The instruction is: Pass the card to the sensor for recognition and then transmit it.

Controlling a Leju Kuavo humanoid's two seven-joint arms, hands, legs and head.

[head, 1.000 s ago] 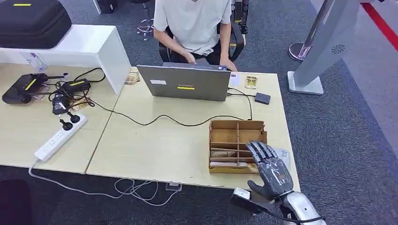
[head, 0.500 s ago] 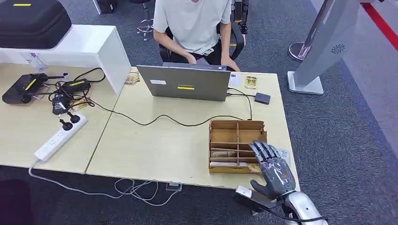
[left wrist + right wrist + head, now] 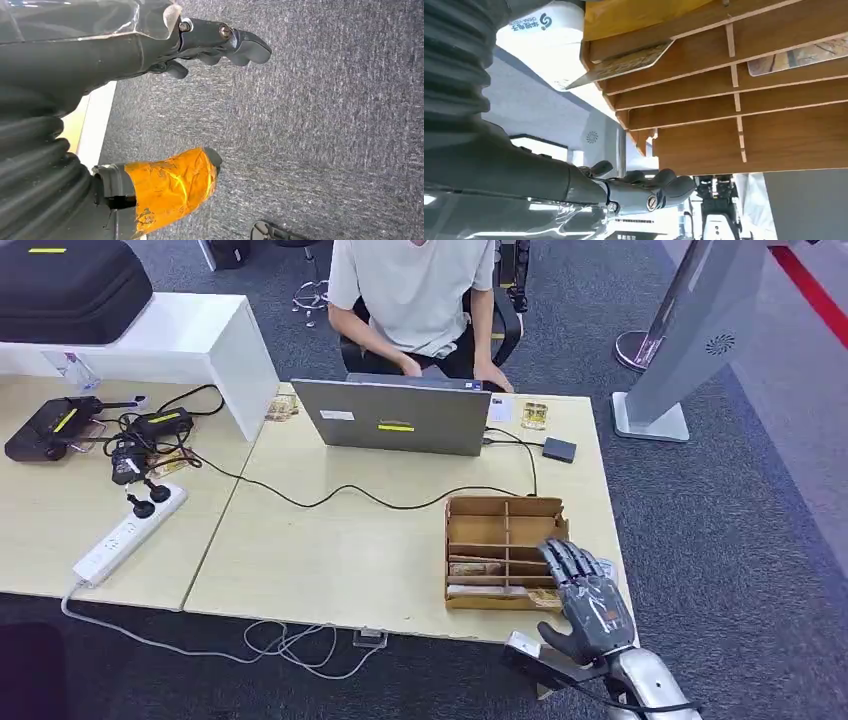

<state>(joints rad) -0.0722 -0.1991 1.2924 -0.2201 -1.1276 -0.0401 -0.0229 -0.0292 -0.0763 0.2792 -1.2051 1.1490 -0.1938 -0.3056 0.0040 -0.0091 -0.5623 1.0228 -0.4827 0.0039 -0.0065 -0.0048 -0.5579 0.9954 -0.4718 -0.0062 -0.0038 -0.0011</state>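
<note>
Grey carpet lay around the pale desk [image 3: 330, 560] | right hand [image 3: 590, 605] hovered at the wooden divider box [image 3: 490, 530], fingers spread, grasping nothing | a card [image 3: 624, 65] poked from a near slot, possibly the target | left hand [image 3: 220, 45] hung over carpet, fingers loosely curled, empty | person [image 3: 415, 290] sat behind the laptop [image 3: 395, 420]

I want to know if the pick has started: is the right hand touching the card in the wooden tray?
Apart. In the right wrist view, the right hand is open, its fingers beside the wooden tray, clear of the card.
</note>
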